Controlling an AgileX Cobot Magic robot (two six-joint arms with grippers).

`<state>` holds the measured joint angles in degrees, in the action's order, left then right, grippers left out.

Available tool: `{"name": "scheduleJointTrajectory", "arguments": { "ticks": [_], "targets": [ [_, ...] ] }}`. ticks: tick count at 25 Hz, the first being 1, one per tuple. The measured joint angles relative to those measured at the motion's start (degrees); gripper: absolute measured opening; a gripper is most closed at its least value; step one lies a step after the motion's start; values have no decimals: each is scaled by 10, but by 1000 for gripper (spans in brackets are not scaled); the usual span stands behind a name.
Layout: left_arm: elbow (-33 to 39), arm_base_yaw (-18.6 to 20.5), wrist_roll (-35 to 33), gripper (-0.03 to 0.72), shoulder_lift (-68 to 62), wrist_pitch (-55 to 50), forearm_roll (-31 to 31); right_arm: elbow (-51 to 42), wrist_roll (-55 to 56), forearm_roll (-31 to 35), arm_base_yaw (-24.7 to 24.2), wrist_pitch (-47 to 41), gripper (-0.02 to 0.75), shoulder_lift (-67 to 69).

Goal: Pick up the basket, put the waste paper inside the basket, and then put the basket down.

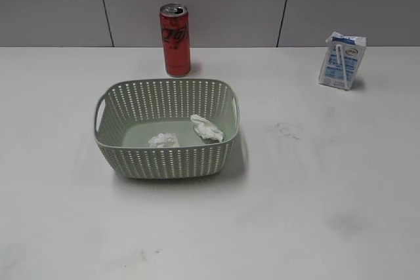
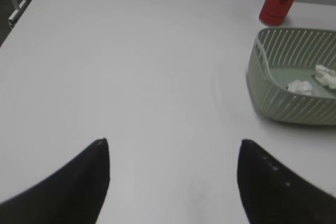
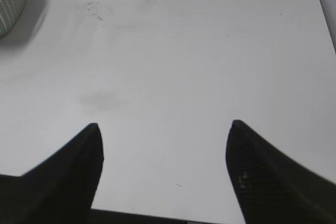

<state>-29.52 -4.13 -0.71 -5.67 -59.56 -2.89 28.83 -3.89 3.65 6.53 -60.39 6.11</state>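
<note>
The sage-green basket stands flat on the tabletop, just in front of the red drink can, with 2 wads of waste paper inside and none visible outside it. The left gripper hangs over bare tabletop, fingers spread apart and empty; the basket lies ahead and to its right, long axis running left to right. The right gripper is likewise apart and empty, the basket far off its left. The left arm looks nearer. The task appears essentially finished.
</note>
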Motion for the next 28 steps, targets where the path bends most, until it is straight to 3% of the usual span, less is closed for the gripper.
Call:
{"name": "scheduleJointTrajectory", "arguments": {
  "ticks": [28],
  "targets": [
    [15, 0, 0, 573, 0, -20, 18, 0, 11, 15, 1, 0, 551, 0]
  ]
}}
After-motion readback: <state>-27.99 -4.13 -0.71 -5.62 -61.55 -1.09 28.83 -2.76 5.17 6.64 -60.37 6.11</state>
